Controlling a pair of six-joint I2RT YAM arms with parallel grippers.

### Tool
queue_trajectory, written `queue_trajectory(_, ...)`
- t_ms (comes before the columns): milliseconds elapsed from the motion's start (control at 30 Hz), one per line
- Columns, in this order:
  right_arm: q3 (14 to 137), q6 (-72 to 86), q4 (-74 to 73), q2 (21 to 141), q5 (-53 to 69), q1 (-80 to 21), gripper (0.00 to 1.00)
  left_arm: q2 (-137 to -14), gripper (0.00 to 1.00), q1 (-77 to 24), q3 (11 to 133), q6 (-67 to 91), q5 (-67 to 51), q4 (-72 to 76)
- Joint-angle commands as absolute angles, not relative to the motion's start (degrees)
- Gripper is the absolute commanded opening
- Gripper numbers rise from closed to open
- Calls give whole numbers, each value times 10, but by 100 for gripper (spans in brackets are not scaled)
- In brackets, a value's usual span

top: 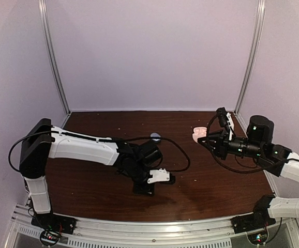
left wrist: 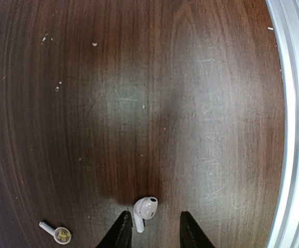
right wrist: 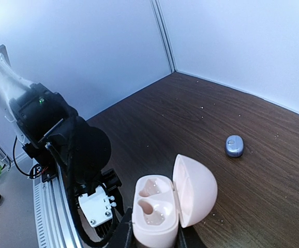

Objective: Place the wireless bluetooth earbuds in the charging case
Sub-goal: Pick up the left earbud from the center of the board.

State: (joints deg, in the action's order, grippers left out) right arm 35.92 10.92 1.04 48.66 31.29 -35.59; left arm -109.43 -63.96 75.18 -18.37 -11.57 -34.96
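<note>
We find the left claw [left wrist: 154, 235] spread around a glossy white earbud [left wrist: 145, 211], a second earbud [left wrist: 56, 233] nearby; the right claw [right wrist: 157, 238] pinches the open pink charging case [right wrist: 157, 209].

Scuffed wood table [left wrist: 139, 103]; smooth plastic earbud [left wrist: 145, 209], case [right wrist: 154, 225]

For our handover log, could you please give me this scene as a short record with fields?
Left gripper: open, straddling a white earbud on the table
Second earbud: on the table, apart from the gripper
Right gripper: shut on the pink case
Case: lid open, both wells empty
Small blue object: on the table beyond the case
</note>
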Motion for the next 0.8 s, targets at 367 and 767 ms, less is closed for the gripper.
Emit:
queue_trajectory(367, 344, 122, 20, 466, 330, -344, 0, -1162, 34, -657, 842, -215, -90, -419)
queue_trajectory(767, 347, 119, 15, 467, 331, -343, 0, -1183, 34, -657, 848, -216, -65, -429)
